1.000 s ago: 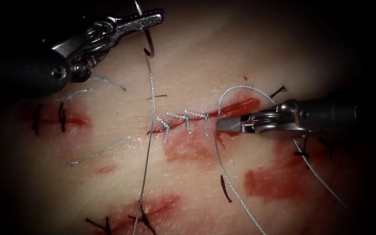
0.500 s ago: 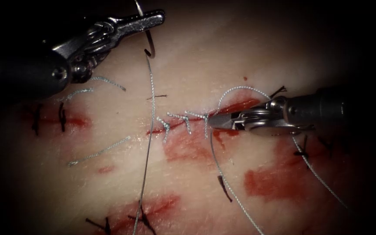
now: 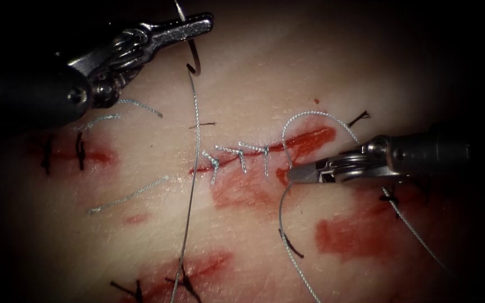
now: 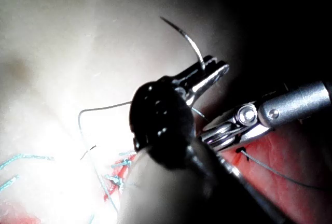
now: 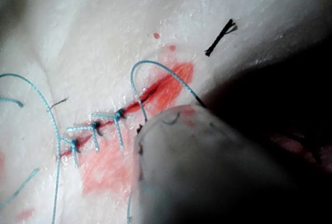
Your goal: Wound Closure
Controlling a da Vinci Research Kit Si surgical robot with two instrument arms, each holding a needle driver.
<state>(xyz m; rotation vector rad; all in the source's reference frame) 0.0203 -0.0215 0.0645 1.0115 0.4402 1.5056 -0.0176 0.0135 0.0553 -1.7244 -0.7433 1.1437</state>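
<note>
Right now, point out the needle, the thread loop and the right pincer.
needle [image 3: 195, 60], endoscope view, on its curve below the left pincer [image 3: 200, 25] holding it, clear of the tissue.
thread loop [image 3: 315, 114], endoscope view, on the arch's top.
right pincer [image 3: 294, 174], endoscope view, at the tips.

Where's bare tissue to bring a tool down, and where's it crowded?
Free: pale tissue between the needle in the left tool and the thread loop. Crowded: the stitched cut beside the right tool; cut ends lie left.

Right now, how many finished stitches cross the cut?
3: stitches side by side across the cut's left part, at and, left of the right tool. Fluid may hide more.
</note>
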